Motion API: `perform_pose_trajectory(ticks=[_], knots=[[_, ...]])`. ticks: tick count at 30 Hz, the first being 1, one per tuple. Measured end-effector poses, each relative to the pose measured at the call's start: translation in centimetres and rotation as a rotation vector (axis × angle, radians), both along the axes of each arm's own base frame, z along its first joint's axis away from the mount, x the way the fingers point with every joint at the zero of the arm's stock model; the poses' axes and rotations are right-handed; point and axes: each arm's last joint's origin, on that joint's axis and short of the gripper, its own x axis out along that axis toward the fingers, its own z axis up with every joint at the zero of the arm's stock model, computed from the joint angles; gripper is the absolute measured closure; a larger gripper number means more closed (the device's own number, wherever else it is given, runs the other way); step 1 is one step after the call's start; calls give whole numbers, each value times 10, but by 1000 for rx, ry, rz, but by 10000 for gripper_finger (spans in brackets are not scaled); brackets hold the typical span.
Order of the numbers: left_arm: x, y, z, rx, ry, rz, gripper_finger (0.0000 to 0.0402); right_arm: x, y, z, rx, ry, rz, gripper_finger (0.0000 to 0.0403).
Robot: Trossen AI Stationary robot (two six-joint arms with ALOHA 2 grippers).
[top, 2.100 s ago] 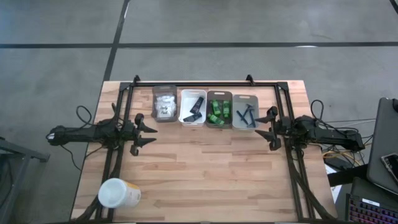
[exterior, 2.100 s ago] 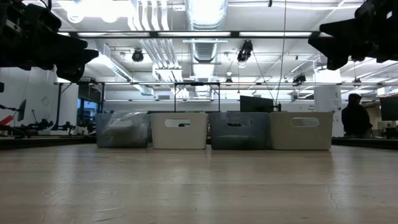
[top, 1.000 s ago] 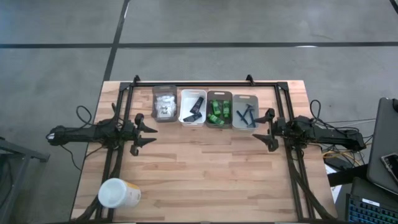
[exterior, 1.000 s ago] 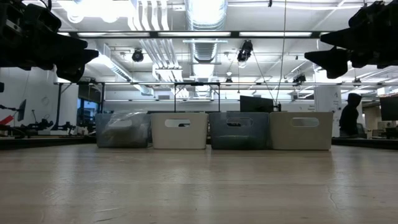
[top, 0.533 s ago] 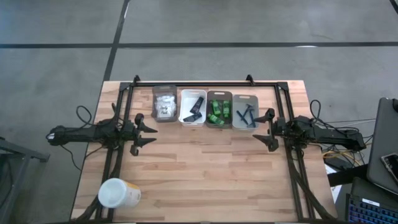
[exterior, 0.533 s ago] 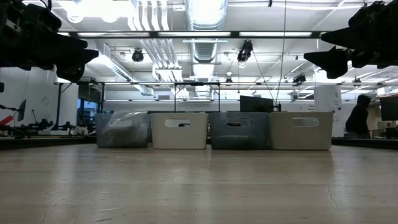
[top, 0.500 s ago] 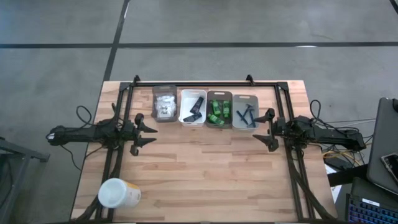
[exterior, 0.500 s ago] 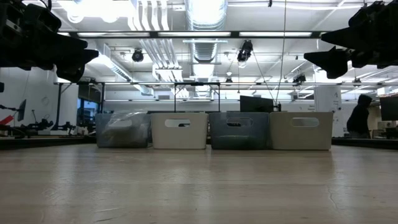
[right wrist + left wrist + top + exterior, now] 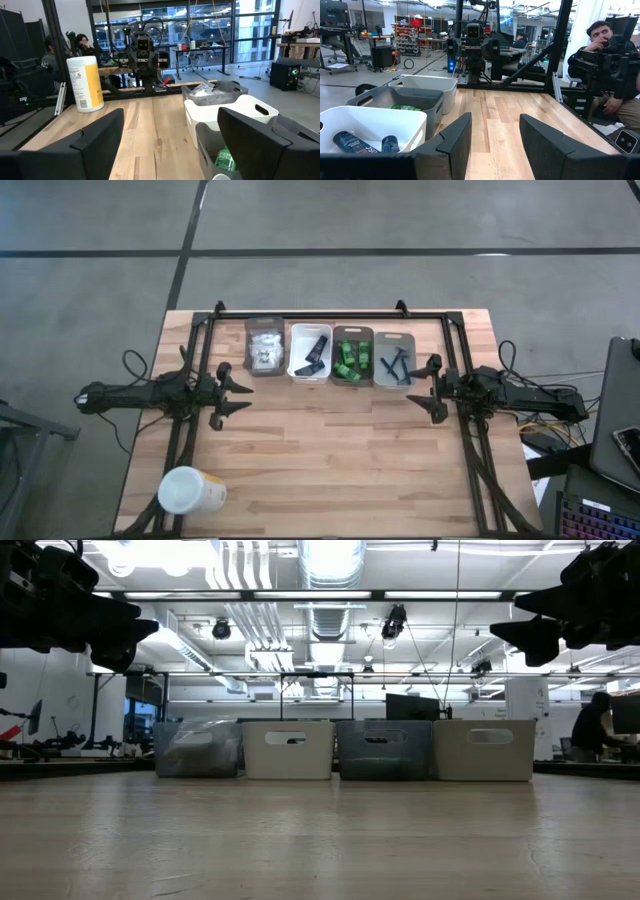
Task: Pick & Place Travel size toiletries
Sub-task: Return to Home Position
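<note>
Now both grippers hang holding nothing: left gripper (image 9: 245, 397) part open over the table's (image 9: 330, 470) left side, right gripper (image 9: 415, 388) spread wide over its right. All toiletries (image 9: 345, 358) lie sorted in four bins (image 9: 308, 377) along the far edge: white packets (image 9: 264, 352), black tubes (image 9: 313, 352), green pieces (image 9: 356, 362), dark sticks (image 9: 396, 366).

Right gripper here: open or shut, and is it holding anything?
Open and empty. The right gripper shows its two fingers wide apart in its wrist view, with nothing held between them.

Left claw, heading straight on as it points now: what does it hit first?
Probably the right claw, facing the left claw across bare table; the bins sit beside that line. Heights may differ.
</note>
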Motion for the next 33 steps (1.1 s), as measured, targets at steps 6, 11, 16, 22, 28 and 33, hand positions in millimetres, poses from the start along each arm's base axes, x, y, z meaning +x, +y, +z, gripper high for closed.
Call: perform_pose_trajectory(ticks=[6,11,16,22,28,33], knots=[[0,0,0,0,0,0,229,0,0,0,0,0,0,105],[0,0,0,0,0,0,229,0,0,0,0,0,0,119],[0,0,0,0,0,0,229,0,0,0,0,0,0,132],[0,0,0,0,0,0,229,0,0,0,0,0,0,148],[0,0,0,0,0,0,229,0,0,0,0,0,0,164],[0,0,0,0,0,0,229,0,0,0,-1,0,0,174]])
